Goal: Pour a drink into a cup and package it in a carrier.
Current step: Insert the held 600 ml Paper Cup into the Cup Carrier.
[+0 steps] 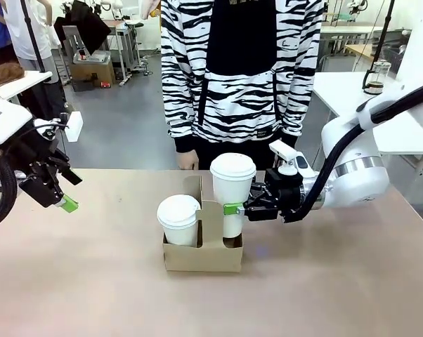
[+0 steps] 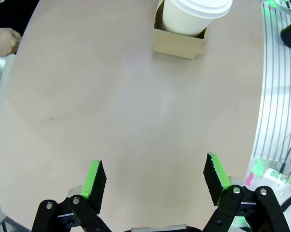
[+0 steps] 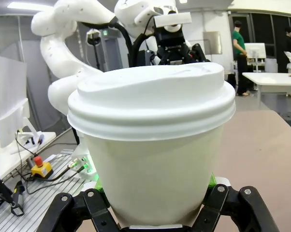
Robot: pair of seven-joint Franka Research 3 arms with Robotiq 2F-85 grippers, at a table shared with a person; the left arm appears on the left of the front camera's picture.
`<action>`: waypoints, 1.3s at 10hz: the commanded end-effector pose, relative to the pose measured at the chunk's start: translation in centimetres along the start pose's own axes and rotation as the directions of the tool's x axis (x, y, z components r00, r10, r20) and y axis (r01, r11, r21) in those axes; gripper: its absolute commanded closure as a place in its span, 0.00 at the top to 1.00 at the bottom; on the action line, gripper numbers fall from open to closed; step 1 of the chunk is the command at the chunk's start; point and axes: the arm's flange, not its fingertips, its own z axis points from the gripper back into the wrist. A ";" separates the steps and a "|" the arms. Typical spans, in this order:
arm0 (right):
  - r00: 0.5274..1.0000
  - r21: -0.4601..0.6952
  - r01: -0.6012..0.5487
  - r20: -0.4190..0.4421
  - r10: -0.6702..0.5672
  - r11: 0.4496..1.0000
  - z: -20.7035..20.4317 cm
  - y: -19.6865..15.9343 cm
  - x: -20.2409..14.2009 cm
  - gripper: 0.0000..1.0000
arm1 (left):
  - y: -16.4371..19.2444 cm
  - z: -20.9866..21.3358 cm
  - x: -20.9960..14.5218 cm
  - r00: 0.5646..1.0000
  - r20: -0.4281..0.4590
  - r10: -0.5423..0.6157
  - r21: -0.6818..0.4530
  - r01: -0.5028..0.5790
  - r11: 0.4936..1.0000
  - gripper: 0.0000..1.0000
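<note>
Matt white paper cup (image 1: 232, 203) under a smooth plastic lid (image 3: 152, 99); plain brown cardboard carrier (image 1: 202, 254), dull finish; the table (image 1: 92, 281) looks smooth, matt, pale beige.

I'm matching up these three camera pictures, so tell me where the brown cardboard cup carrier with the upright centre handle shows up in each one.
Front view: the brown cardboard cup carrier sits at table centre, holding two cups.
Left wrist view: its corner is at the top edge, right of middle.
Right wrist view: I cannot make it out; the tall white lidded paper cup in the right claw covers the middle.
Shared landmark: the tan tabletop.
</note>
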 end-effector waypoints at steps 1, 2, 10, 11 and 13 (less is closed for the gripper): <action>0.999 0.037 -0.042 0.020 0.042 0.998 -0.3 -0.3 -0.1 0.80 | 0.0 0.1 0.0 1.000 0.015 -0.001 -0.007 0.001 1.000 1.00; 0.999 0.044 -0.044 0.019 0.043 0.998 -0.4 -0.2 -0.3 0.80 | 0.0 0.1 0.0 1.000 0.015 -0.001 -0.007 0.001 1.000 1.00; 0.996 0.148 -0.047 -0.062 0.057 0.988 0.4 -1.8 -4.1 0.80 | 0.0 0.1 0.0 1.000 0.015 -0.001 -0.007 0.001 1.000 1.00; 0.996 0.158 -0.047 -0.065 0.058 0.986 0.4 -1.8 -4.5 0.80 | 0.0 0.1 0.0 1.000 0.015 -0.001 -0.007 0.001 1.000 1.00; 0.995 0.176 -0.044 -0.079 0.058 0.983 0.5 -2.1 -5.4 0.80 | 0.0 0.1 0.0 1.000 0.015 -0.001 -0.007 0.001 1.000 1.00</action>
